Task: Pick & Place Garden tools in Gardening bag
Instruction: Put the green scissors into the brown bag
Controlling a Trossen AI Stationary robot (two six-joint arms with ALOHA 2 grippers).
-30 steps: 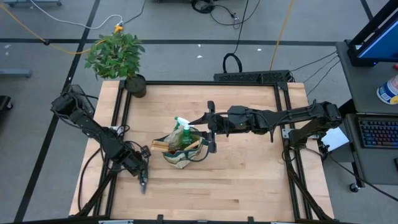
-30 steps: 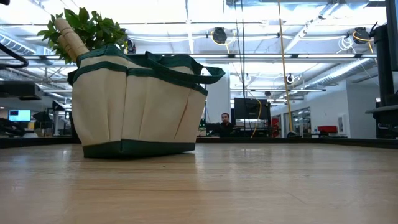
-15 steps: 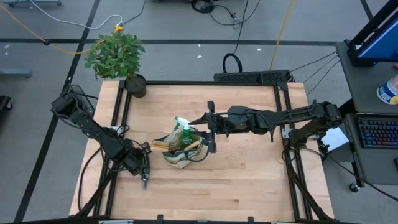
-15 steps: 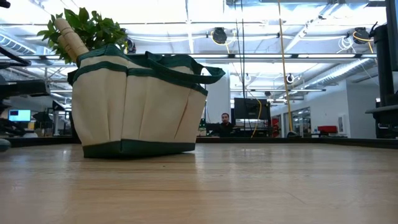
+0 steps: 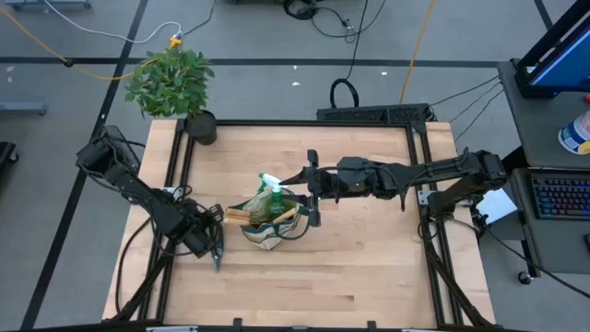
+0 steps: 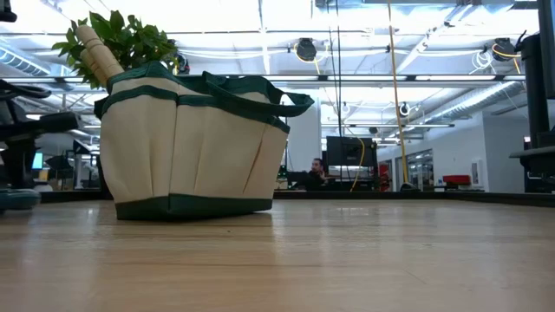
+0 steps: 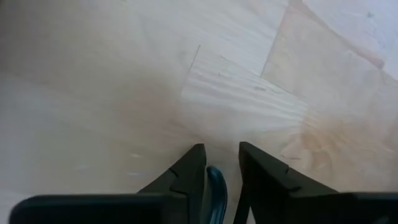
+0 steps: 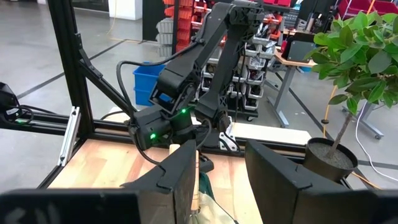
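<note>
Several garden tools stand in the gardening bag (image 5: 269, 229) near the middle of the worktop (image 5: 369, 267) — a green spray bottle (image 5: 273, 195) with a white trigger and wooden handles (image 5: 241, 217) jutting above the rim. The right hand (image 5: 313, 188) hovers at the bag's rim, fingers apart, holding nothing. The left hand (image 5: 216, 261) sits low by the worktop's left edge, fingers slightly parted around a garden tool. A potted plant (image 5: 175, 85) stands at the far-left corner.
</note>
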